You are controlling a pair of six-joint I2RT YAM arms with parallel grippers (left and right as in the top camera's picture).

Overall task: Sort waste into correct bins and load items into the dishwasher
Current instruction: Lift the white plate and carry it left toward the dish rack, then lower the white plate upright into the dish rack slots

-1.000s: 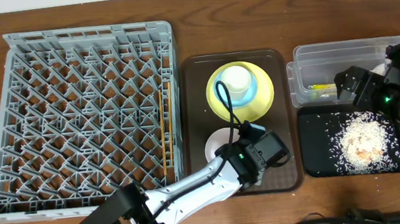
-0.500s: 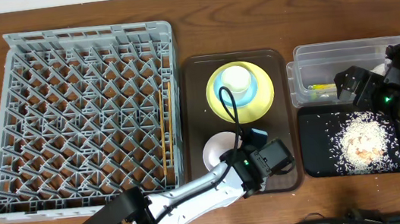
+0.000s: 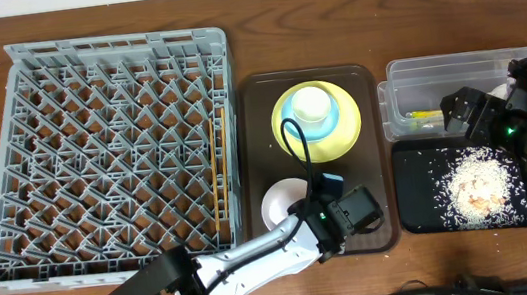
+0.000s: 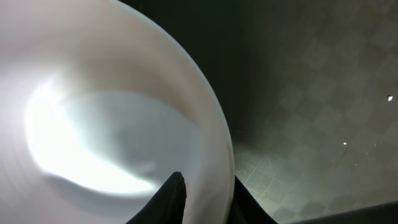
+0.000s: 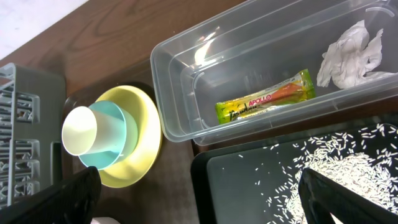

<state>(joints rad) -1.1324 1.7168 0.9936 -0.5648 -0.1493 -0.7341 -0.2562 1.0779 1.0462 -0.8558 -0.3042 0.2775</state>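
My left gripper (image 3: 311, 209) is shut on the right rim of the white bowl (image 3: 280, 201), which sits at the front of the dark brown tray (image 3: 252, 119). In the left wrist view one finger (image 4: 173, 198) is inside the bowl (image 4: 112, 124) and the other is outside the rim. The yellow plate (image 3: 342, 130) carries the light blue bowl (image 3: 293, 122) and the white cup (image 3: 312, 104). The chopsticks (image 3: 224, 162) lie in the grey dish rack (image 3: 102, 147) along its right side. My right gripper (image 5: 205, 205) is open and empty over the clear tub (image 5: 186, 74) and black tray (image 5: 236, 180).
The tub holds the green-yellow sachet (image 5: 264, 104) and the crumpled napkin (image 5: 351, 53). Rice (image 3: 477, 185) is piled in the black tray (image 3: 414, 205). The rack's right wall stands close to the brown tray's left edge.
The left gripper has drawn back toward the table's front, and the white bowl has shifted slightly left and forward with it. The right arm has not moved.
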